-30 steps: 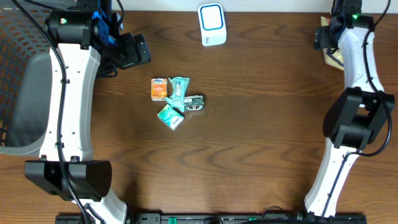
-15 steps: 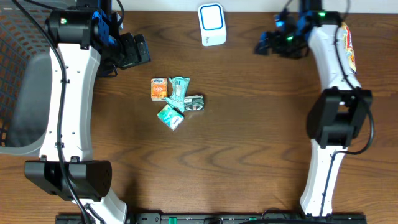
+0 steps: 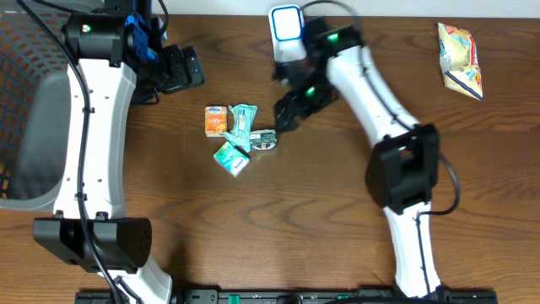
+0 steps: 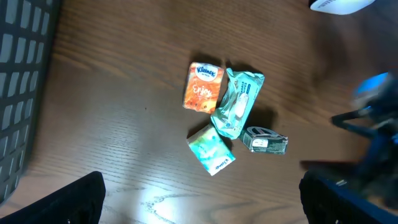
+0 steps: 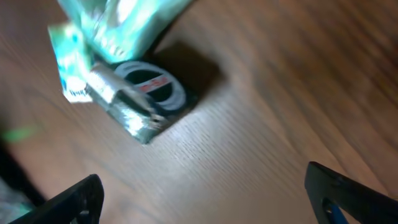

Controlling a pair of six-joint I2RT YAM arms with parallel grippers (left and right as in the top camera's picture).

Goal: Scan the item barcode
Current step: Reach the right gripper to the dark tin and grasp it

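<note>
A small heap of items lies left of the table's middle: an orange tissue pack (image 3: 216, 121), a teal wipes pack (image 3: 243, 120), a dark little box (image 3: 264, 139) and a green-white pack (image 3: 230, 159). The white and blue scanner (image 3: 288, 32) stands at the back edge. My right gripper (image 3: 287, 114) hovers open just right of the heap; its wrist view shows the dark box (image 5: 146, 99) and wipes pack (image 5: 118, 25) ahead of the empty gripper (image 5: 202, 199). My left gripper (image 3: 181, 69) stays open at the back left, looking down at the heap (image 4: 238, 102), with nothing held in it (image 4: 202, 208).
A grey mesh basket (image 3: 25, 101) fills the left edge. A yellow snack bag (image 3: 461, 60) lies at the far right. The right arm (image 3: 371, 84) stretches across the table's back half, to just below the scanner.
The right arm has swung from the far right, near the snack bag, across to the heap of items. The left arm has not moved.
</note>
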